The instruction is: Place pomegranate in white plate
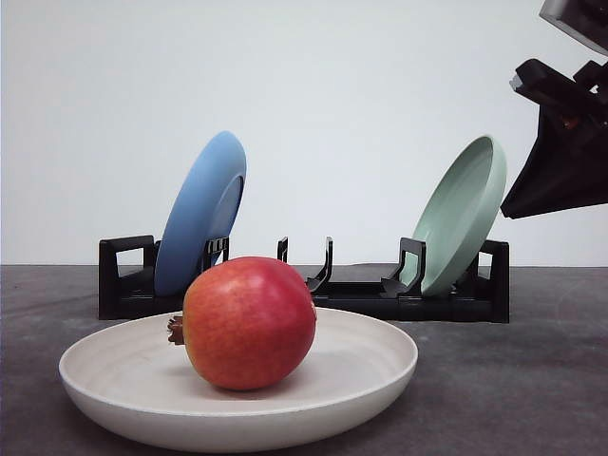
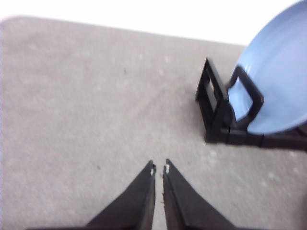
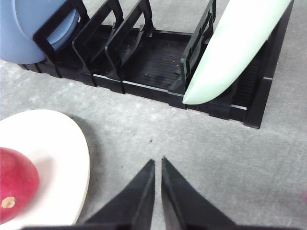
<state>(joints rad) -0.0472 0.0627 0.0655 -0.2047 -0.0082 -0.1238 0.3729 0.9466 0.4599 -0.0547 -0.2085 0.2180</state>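
Note:
The red pomegranate (image 1: 249,323) lies on its side in the white plate (image 1: 380,375) at the front of the table, crown nub pointing left. The right wrist view catches the pomegranate (image 3: 17,184) and the plate rim (image 3: 72,153) off to one side. My right gripper (image 3: 158,163) is shut with nothing in it, raised over bare table between the plate and the rack; its arm (image 1: 565,161) shows high at the right in the front view. My left gripper (image 2: 159,167) is shut and empty above bare table, next to the rack end.
A black dish rack (image 1: 361,294) stands behind the white plate. A blue plate (image 1: 201,209) leans in its left slots and a pale green plate (image 1: 461,214) in its right slots. Grey table surface lies to both sides of the rack.

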